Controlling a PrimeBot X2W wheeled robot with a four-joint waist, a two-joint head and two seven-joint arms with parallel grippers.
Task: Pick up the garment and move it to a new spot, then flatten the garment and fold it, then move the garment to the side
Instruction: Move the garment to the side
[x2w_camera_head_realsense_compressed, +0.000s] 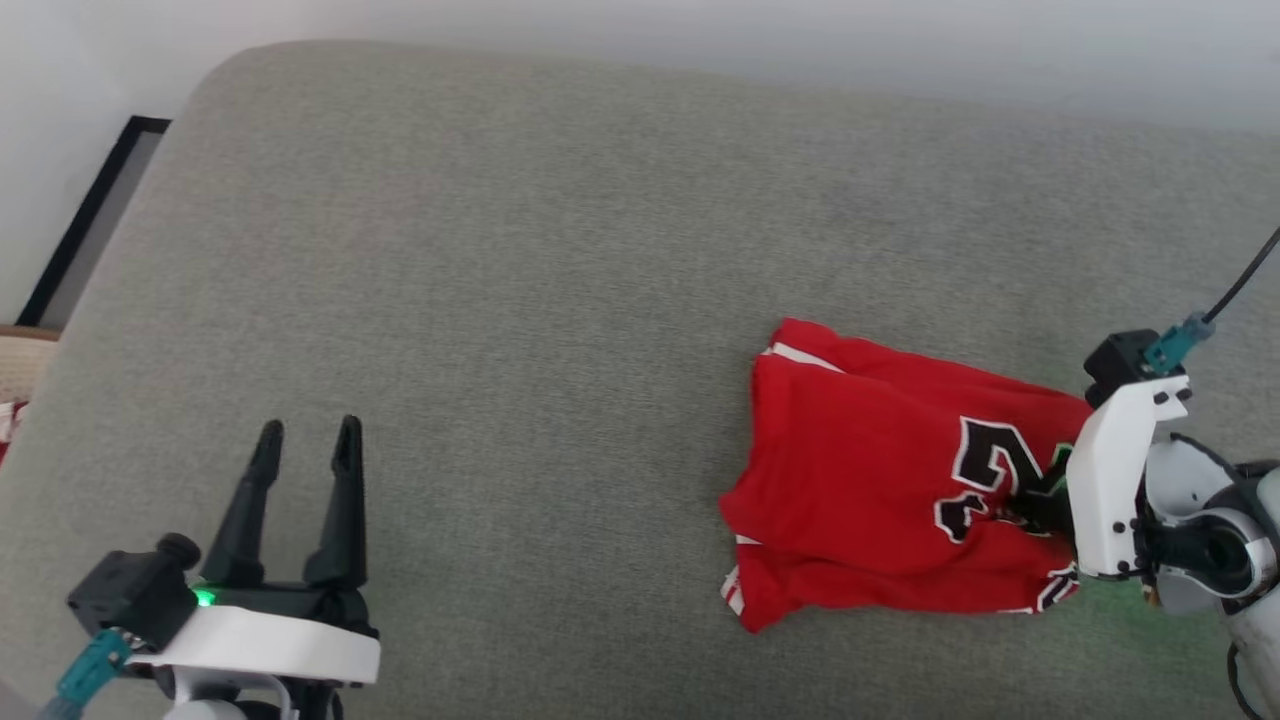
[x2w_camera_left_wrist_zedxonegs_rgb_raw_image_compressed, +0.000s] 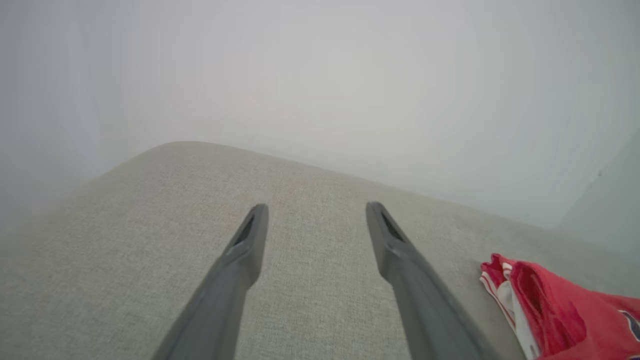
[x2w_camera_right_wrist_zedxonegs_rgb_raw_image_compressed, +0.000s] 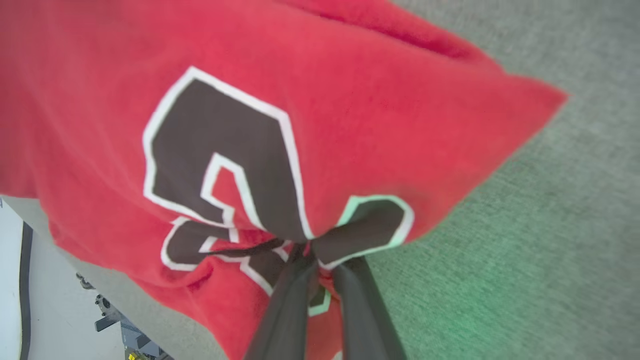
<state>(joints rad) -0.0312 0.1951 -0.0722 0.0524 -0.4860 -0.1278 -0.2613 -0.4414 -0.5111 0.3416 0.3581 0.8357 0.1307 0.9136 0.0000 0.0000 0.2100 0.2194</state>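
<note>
Both visible: right end effector (x2w_camera_right_wrist_zedxonegs_rgb_raw_image_compressed: 317, 260) pinches the garment (x2w_camera_head_realsense_compressed: 850, 470), seemingly bunching it; left end effector (x2w_camera_head_realsense_compressed: 308, 430) stands wide, well apart.

Surface (x2w_camera_head_realsense_compressed: 500, 250): grey woven fabric, rounded far-left corner.
Wall (x2w_camera_head_realsense_compressed: 700, 30): pale, plain, behind the surface.
Frame (x2w_camera_head_realsense_compressed: 90, 215): thin, black, beside that corner.
Basket (x2w_camera_head_realsense_compressed: 20, 355): beige, cut off at the left edge.

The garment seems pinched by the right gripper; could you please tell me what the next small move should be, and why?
Probably raise the right gripper slightly to test the grip. It is shut on a bunched bit of the garment at the printed number, the folded rest lies on the grey cushion, and the left gripper hangs open, apart.
</note>
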